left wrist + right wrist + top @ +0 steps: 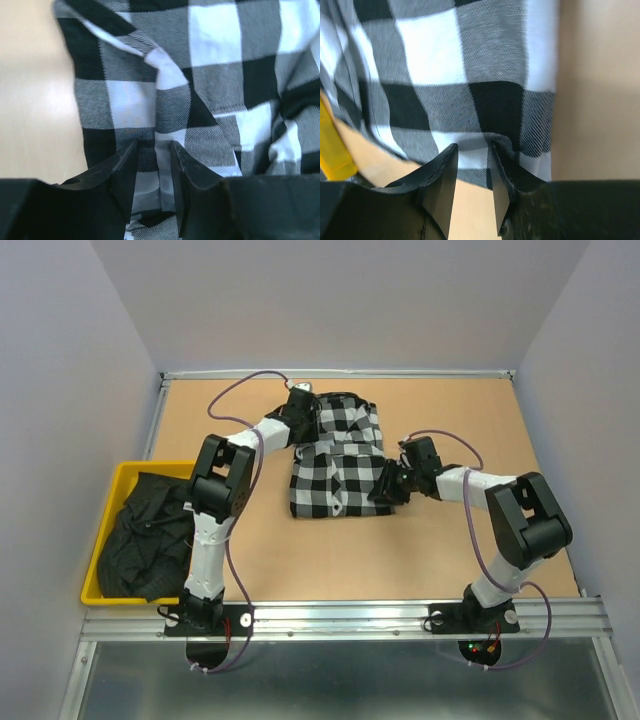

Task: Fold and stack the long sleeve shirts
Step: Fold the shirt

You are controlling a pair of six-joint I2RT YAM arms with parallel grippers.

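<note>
The black-and-white checked long sleeve shirt [335, 455] lies partly folded on the middle of the table. My left gripper [303, 412] is at its far left corner. In the left wrist view the gripper [154, 145] has its jaws drawn in on a strip of checked cloth [200, 75] that fills the gap. My right gripper [385, 488] is at the shirt's right edge. In the right wrist view the gripper [472, 147] pinches the hem [470, 90] at its fingertips, with cloth curling over the right finger. The plain black shirt [140, 535] lies crumpled in the yellow bin.
The yellow bin [150, 467] stands at the table's left edge, beside the left arm; a piece of it [332, 150] shows in the right wrist view. A metal rail [340, 618] runs along the near edge. Pale walls close in the other three sides.
</note>
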